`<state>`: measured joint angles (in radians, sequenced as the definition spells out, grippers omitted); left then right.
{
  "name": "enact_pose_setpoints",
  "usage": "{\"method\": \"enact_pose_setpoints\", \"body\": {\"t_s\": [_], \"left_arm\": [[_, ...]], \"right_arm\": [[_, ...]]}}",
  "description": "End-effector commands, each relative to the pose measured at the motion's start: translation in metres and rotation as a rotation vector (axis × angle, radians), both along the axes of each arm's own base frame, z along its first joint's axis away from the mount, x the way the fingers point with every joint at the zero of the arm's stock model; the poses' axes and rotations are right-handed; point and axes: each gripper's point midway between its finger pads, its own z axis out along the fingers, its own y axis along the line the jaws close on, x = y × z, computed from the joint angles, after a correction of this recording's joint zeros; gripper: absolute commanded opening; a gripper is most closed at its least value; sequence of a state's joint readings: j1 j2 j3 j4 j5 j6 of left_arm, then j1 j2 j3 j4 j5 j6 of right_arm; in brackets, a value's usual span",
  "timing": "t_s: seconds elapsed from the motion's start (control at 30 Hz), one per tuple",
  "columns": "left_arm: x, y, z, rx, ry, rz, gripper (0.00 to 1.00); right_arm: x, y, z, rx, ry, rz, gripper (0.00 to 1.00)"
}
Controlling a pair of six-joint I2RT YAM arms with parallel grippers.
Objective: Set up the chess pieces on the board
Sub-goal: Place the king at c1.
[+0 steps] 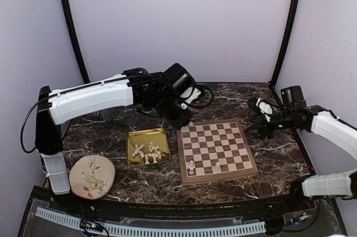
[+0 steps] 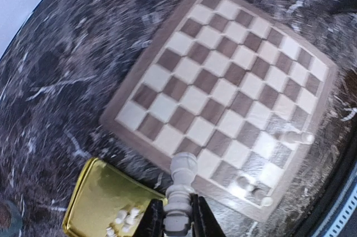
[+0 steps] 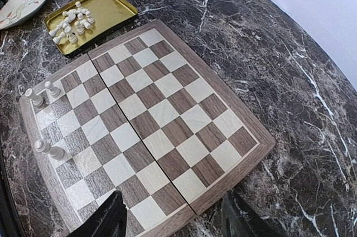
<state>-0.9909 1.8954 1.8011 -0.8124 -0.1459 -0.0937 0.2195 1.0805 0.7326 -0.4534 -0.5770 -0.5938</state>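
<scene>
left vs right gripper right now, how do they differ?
The left gripper has its jaws shut on a cream chess piece; the right gripper has its jaws open with nothing between them. The left gripper hangs by the far left corner of the board, next to the gold tray; the right gripper is off the board's right side. Both are in the air above the marble table, neither over the squares.

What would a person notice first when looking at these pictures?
The checkered board at centre is nearly bare, with a few white pieces at its near edge. Left of it, a shiny gold tray holds the other pieces. The left fingers pinch one white piece beside the board.
</scene>
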Motion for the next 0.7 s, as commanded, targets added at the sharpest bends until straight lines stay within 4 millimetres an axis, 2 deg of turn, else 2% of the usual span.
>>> {"method": "enact_pose_setpoints", "body": {"t_s": [0.0,0.13,0.33,0.67], "left_arm": [[-0.053,-0.042,-0.012,0.045,0.04,-0.254,0.07],[-0.086,-0.066,-0.027,0.077,0.03,-0.386,0.07],[-0.11,-0.081,-0.058,0.159,0.019,-0.449,0.07],[-0.112,-0.089,-0.082,0.173,0.044,-0.441,0.07]], "right_arm": [[0.008,-0.004,-0.001,-0.006,-0.02,-0.022,0.58],[0.007,-0.005,0.001,0.001,-0.025,-0.025,0.58],[0.009,-0.009,0.003,-0.015,-0.049,-0.041,0.58],[0.008,-0.011,0.006,-0.01,-0.06,-0.041,0.58]]}}
